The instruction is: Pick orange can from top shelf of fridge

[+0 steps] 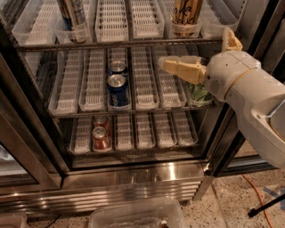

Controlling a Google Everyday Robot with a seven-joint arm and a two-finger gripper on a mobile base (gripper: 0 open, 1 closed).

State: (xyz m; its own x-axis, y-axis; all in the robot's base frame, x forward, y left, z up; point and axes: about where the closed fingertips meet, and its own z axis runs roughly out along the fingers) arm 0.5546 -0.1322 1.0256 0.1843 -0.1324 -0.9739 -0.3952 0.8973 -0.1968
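Note:
The orange can (184, 13), coppery gold with dark script, stands in a white tray on the top shelf (116, 44) of the fridge (133, 173), right of centre; its top is cut off by the frame edge. My gripper (196, 49) is open and empty in front of the middle shelf, just below and to the right of the can. One cream finger (180, 69) points left and the other (230, 39) points up beside the top shelf's edge.
A tall slim silver-blue can (73, 18) stands on the top shelf's left. Two blue cans (118, 89) sit on the middle shelf, red cans (100, 136) on the lower one. A green item (198, 93) lies behind my wrist. A clear bin (133, 216) stands on the floor.

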